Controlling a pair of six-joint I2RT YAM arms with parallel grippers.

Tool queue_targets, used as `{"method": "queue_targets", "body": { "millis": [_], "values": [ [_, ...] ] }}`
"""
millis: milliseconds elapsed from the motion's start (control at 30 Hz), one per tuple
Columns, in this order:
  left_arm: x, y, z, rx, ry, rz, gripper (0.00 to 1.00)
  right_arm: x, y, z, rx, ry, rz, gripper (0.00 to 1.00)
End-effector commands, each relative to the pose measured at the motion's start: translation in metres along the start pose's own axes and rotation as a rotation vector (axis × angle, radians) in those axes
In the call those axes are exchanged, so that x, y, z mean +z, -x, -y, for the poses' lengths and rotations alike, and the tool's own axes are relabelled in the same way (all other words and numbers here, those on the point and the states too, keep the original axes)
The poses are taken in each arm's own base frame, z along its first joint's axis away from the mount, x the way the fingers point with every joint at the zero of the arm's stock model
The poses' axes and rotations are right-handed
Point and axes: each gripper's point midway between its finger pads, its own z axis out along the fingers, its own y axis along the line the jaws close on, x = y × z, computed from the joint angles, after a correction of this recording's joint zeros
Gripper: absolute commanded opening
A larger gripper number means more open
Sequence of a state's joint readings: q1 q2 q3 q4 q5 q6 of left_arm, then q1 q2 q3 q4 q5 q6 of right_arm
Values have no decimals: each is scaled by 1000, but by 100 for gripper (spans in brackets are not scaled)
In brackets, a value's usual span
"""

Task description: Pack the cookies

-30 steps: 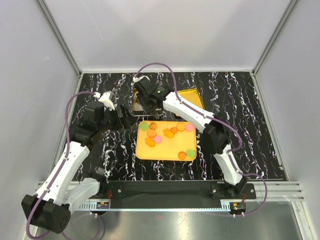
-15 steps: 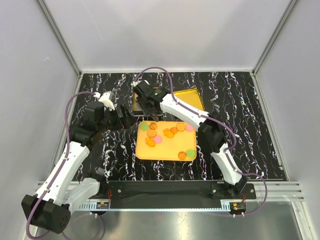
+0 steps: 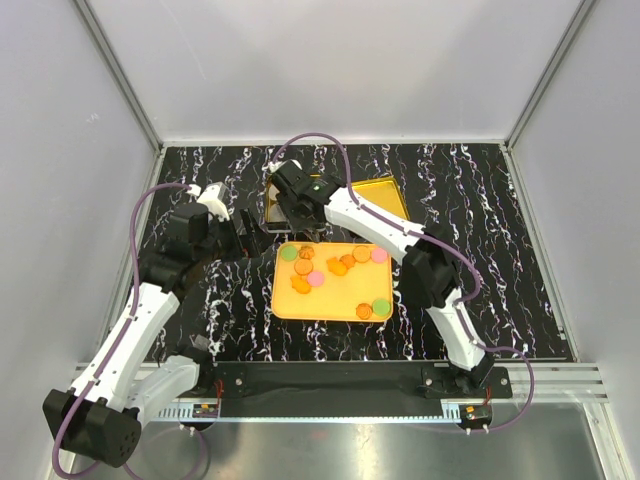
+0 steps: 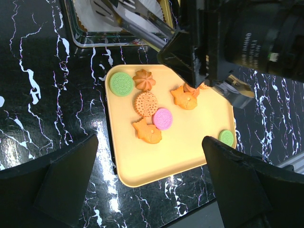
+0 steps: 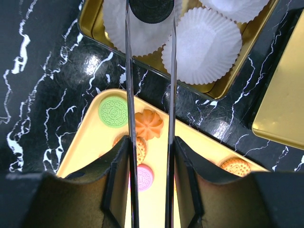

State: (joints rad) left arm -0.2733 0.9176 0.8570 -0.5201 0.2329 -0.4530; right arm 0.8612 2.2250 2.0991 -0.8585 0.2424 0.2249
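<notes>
A gold tin holds white paper liners. The right gripper pinches a black cookie in its thin jaws, just over one liner. Orange, green and pink cookies lie on a yellow tray beside the tin. The left gripper hangs near the tray, jaws wide and empty. A gold lid rests on the black, white-veined counter, with pale walls around.

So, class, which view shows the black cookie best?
Right wrist: the black cookie, close up over a white liner, between the right gripper's fingers. Top external: that arm hides it. Left wrist: not visible.
</notes>
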Motion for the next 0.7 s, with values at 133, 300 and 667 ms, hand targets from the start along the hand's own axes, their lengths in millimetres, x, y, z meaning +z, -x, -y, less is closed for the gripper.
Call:
{"method": "queue_targets", "body": {
  "millis": [133,300,667],
  "values": [
    [2,9,6,8,-36,41,99,-41,38,1,45,50,122,42],
    [2,9,6,7,-34,40,99,-39,35,0,45,52,106,42],
    [3,9,6,7,-39,36,99,-42,31,-1,49,59,90,43]
  ]
}}
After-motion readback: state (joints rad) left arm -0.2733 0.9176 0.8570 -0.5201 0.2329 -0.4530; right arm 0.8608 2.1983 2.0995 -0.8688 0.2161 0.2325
